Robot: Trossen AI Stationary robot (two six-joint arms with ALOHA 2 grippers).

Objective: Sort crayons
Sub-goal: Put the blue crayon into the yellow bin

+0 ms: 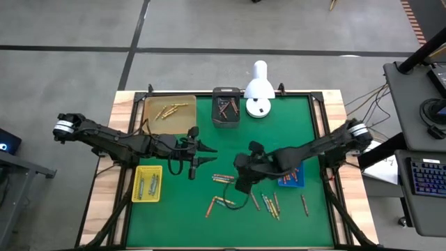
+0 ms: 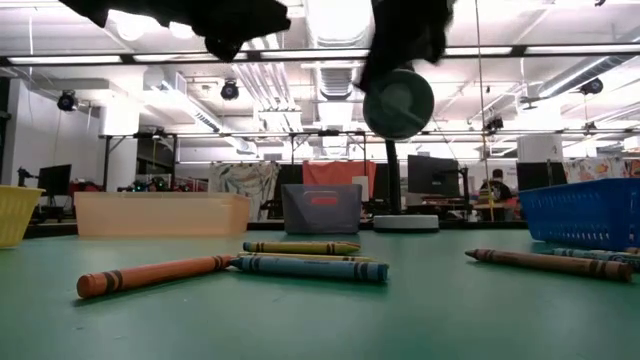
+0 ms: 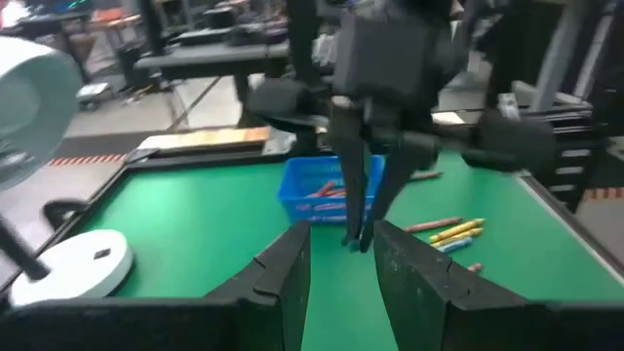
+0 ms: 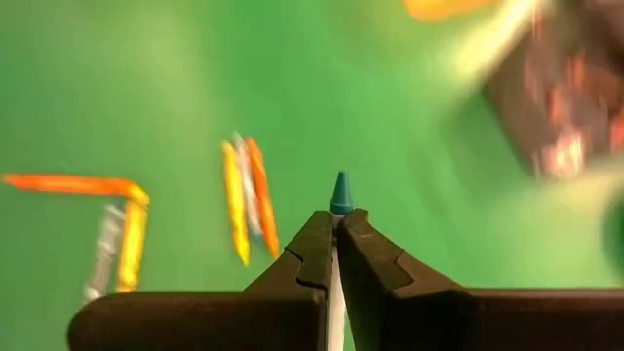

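Grey floor (image 1: 70, 28), ceiling strip lights (image 2: 340, 20) (bright), distant monitors (image 2: 425, 175)

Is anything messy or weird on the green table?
Yes. Lots of loose crayons lie scattered at all angles across the green table near its front, not in any tray. The right end effector is shut on a teal-tipped crayon. Nothing looks broken or spilled otherwise.

Open green mat (image 1: 174, 223) front-left; scattered crayons (image 1: 268, 203) front-right.
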